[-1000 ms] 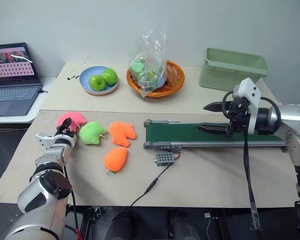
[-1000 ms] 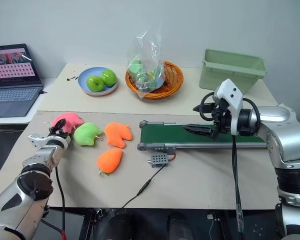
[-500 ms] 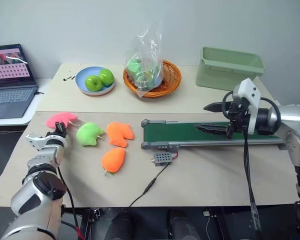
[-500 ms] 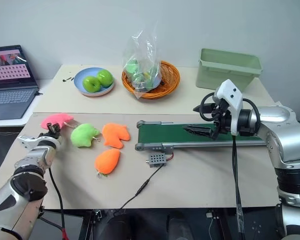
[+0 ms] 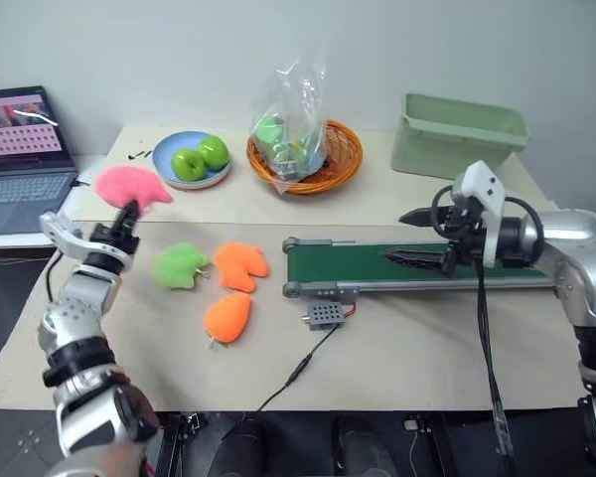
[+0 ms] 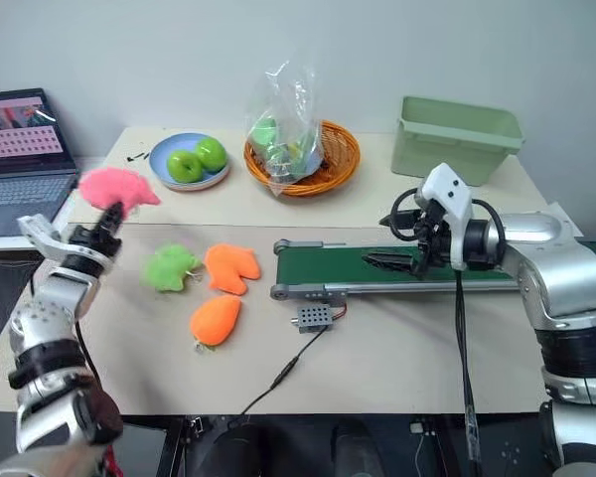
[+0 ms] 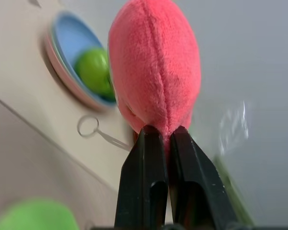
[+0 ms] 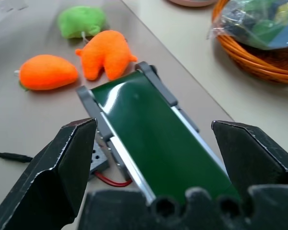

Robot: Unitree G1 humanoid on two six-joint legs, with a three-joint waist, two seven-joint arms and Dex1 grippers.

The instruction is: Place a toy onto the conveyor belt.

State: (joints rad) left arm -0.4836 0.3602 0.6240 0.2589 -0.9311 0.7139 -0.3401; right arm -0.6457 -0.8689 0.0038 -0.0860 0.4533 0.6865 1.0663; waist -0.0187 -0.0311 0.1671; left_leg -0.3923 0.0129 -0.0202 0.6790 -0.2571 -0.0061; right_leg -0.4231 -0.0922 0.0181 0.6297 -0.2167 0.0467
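Up off the table has come the pink toy [image 5: 132, 186], which lay flat beside the green plush a second ago; now the left gripper [image 5: 126, 214] holds it in the air.

From the head camera, the toy sticks out past the tips of that gripper, over the table's left side and near the blue plate [image 5: 167, 157] with two green apples. The green plush [image 5: 180, 265] and two orange plush toys [image 5: 241, 264] lie on the table below, well apart from the toy. The conveyor belt [image 5: 368, 266] sits to the right. The right gripper [image 5: 413, 238] hangs over the belt with its two fingers spread wide and nothing between them.

From the left wrist camera, the two black fingers [image 7: 146, 182] are squeezed close together and pinch the bottom edge of the toy [image 7: 155, 67]. The toy stands up right above the tips.

From the right wrist camera, both fingers [image 8: 62, 172] stand far apart, and the dark green belt [image 8: 158, 143] runs between them, lower down. The orange and green plush toys lie past its end.
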